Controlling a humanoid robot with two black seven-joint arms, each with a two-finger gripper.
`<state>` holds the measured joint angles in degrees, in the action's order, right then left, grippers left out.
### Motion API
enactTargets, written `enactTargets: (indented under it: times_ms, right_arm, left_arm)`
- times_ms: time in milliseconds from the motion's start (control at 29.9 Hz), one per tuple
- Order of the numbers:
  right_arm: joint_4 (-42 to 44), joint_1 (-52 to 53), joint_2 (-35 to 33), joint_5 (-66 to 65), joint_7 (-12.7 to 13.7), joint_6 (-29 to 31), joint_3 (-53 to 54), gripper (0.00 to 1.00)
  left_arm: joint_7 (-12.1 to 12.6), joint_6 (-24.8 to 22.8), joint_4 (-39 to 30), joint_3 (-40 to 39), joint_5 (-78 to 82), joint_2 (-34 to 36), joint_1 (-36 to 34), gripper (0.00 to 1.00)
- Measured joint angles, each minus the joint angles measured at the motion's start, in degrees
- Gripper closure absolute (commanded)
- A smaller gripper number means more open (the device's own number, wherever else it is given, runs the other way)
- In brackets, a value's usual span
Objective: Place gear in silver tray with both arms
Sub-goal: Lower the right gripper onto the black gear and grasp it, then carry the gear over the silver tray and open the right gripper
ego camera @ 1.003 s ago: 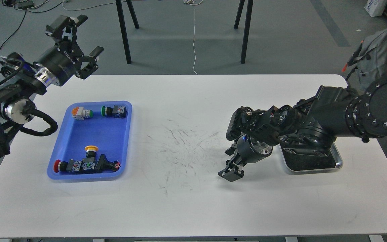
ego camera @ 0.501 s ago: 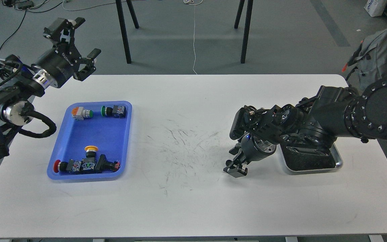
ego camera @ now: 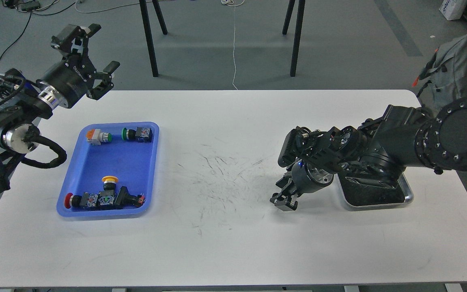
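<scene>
Silver tray point(ego camera: 408, 197): right of centre in the frame, flat on the white counter point(ego camera: 233, 243); steel rim visible along its lower and right edges, dark bottom partly showing, its upper and left parts covered by the right arm point(ego camera: 399, 142).

Right tool point(ego camera: 284, 200): just left of the silver tray, pointing down toward the counter, low over the scuffed patch; fingers small and dark, so whether they are spread or closed cannot be told; nothing seen in them.

Left tool point(ego camera: 95, 50): upper left of the frame, beyond the counter's far left corner, raised; fingers spread wide apart, nothing between them.

Blue tray point(ego camera: 75, 178): left part of the frame, well apart from the silver tray. Contents: orange-capped button part point(ego camera: 98, 136) and green-capped button part point(ego camera: 136, 134) side by side near its upper edge; yellow-capped part point(ego camera: 110, 181) lower down; red-capped part point(ego camera: 72, 200) at the lower left corner, in a row with further black switch parts point(ego camera: 115, 199).

Beyond the counter: grey floor, black stand legs point(ego camera: 149, 36), white cable point(ego camera: 233, 44).
</scene>
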<state>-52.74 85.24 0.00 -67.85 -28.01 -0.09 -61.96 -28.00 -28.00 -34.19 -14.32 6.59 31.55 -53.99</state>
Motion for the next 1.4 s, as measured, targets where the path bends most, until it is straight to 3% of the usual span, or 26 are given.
enactTargets:
  times_ms: [435, 669, 1070, 1404]
  right_arm:
    - [0.7, 0.7, 0.0, -0.2, 0.0, 0.0, -0.2, 0.77]
    - [0.9, 0.7, 0.0, -0.1, 0.0, 0.3, -0.1, 0.98]
    - [2.8, 1.8, -0.4, 1.7, 0.0, 0.8, 0.8, 0.98]
    - [1.8, 4.8, -12.5, 4.3, 0.0, 1.9, 0.5, 0.98]
  left_arm:
    - [0.0, 0.0, 0.3, 0.0, 0.0, 0.0, 0.2, 0.00]
    - [0.0, 0.0, 0.9, 0.0, 0.0, -0.4, 0.2, 0.00]
    - [0.0, 0.0, 1.8, 0.0, 0.1, -1.3, 0.2, 0.00]
    - [0.0, 0.0, 3.8, 0.1, 0.1, -2.9, 0.9, 0.00]
